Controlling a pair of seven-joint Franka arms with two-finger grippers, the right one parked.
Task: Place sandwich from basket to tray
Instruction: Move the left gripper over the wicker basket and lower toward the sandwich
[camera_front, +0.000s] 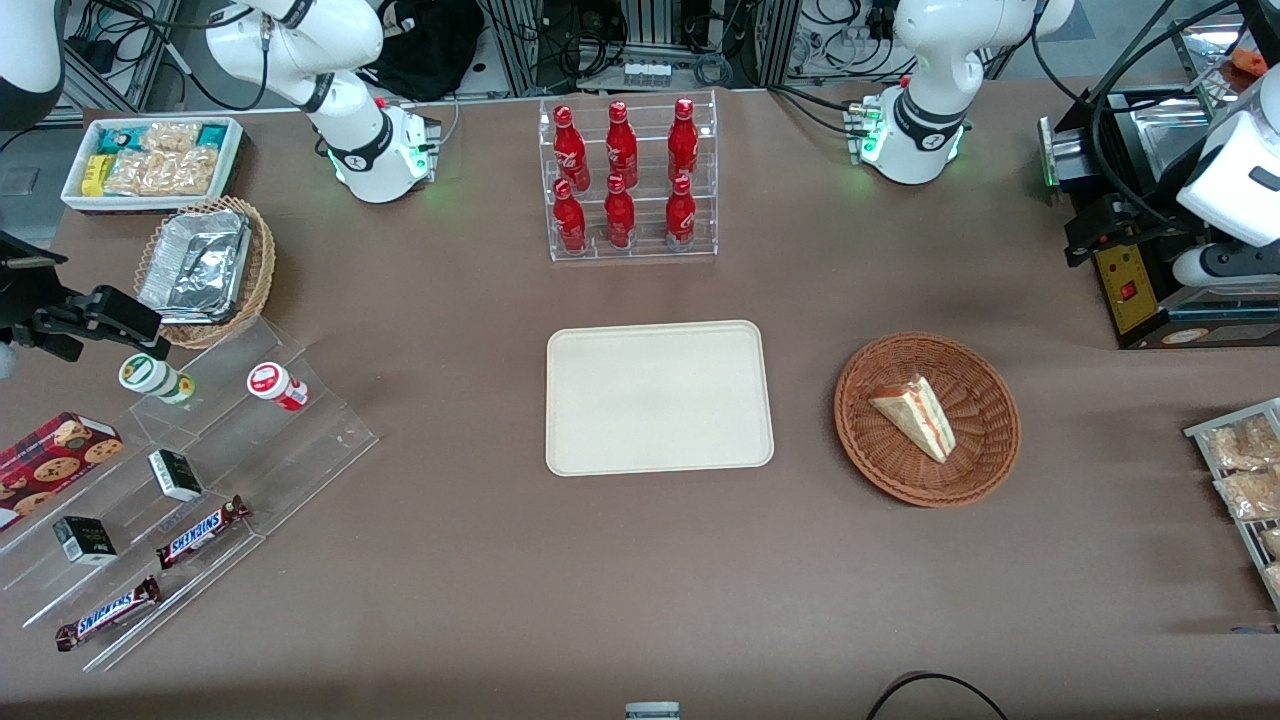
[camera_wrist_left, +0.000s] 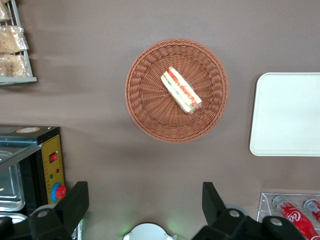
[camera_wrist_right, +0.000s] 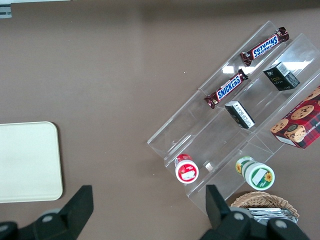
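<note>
So the sandwich (camera_front: 915, 415) is sitting in the wicker basket (camera_front: 975, 470), roughly mid-bowl, lying on its side with the striped filling edge facing up toward the wrist cam. The cream tray (camera_front: 600, 440) is bare and sits beside the basket on the brown table, toward the parked arm's end, with a clear strip of tablecloth between them.

The gripper (camera_wrist_left: 142, 210) is spread wide, nothing in it, hovering high above the table over the patch between the basket rim and the arm's own base. It's pointing straight down, not over the sandwich yet.

If I were doing this step: slide over until the wedge sits centred between the two fingers (camera_wrist_left: 75, 202), then twist the wrist so the pads close across the short thickness of the wedge, on the flat bread faces, not along its length. It lies diagonally in the bowl, so some rotation is needed. Come down straight and stop before the tips dig into the weave. I'd guess soft bread squashes easily, so go gentle. Lift well clear of the basket's raised rim before moving sideways to the tray.
</note>
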